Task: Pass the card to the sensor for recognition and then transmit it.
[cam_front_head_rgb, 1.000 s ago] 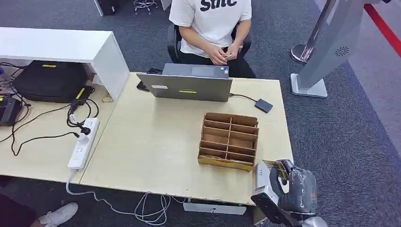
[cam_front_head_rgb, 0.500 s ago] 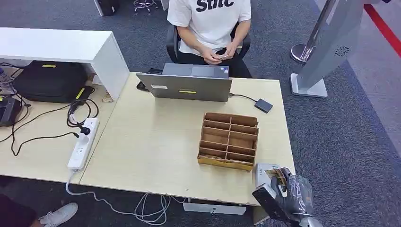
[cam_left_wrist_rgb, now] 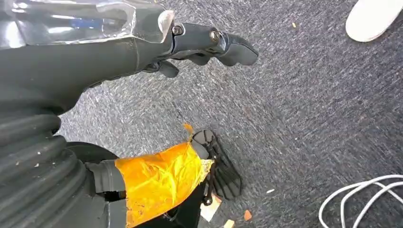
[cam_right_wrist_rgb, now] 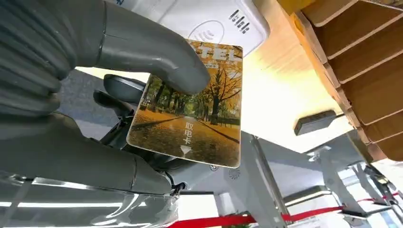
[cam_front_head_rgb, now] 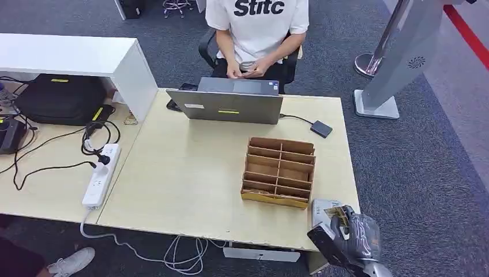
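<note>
right hand (cam_front_head_rgb: pixel 353 235) pinching card (cam_right_wrist_rgb: pixel 195 114), lengthwise toward sensor (cam_right_wrist_rgb: pixel 199 19)

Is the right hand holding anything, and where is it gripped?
Yes: the right hand pinches the card by one end, thumb on its picture face.

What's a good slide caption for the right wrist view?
Robot hand holds an autumn-scene card beside the white sensor.
</note>
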Available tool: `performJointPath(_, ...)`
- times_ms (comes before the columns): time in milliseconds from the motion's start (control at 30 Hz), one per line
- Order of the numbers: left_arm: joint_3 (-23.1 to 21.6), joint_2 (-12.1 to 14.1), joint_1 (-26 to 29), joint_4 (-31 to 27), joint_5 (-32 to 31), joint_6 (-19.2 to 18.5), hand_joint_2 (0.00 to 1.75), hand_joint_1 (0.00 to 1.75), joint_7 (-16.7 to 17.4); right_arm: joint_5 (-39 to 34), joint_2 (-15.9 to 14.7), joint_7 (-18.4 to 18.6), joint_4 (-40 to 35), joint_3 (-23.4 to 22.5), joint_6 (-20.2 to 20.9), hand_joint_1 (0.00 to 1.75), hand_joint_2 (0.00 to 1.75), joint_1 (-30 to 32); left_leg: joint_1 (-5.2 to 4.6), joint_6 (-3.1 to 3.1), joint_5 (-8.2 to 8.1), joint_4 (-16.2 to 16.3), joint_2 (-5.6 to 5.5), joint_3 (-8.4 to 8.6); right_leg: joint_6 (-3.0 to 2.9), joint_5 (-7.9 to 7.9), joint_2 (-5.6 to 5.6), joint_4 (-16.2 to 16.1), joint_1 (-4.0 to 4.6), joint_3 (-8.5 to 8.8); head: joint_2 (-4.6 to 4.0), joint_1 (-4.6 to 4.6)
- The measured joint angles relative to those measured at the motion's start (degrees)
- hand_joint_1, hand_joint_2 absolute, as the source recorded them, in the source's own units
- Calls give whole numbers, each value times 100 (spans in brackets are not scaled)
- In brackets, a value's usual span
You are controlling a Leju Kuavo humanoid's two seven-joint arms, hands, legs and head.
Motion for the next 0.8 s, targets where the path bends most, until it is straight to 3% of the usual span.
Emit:
performJointPath(600, -230, -9, -14, 0, -79, -15, 175, 0, 258, 297, 31, 103, 295, 0, -155, 175, 175, -174, 0, 0, 1, 0, 0, 0, 0, 1, 0, 0, 0, 1, 0, 0)
performJointPath(800, -337, -11, -22, 2, -147, 0, 175, 0, 313, 629, 46, 197, -178, 109, -367, 175, 175, -99, 0, 0, 1, 1, 0, 0, 0, 1, 0, 0, 0, 0, 0, -2)
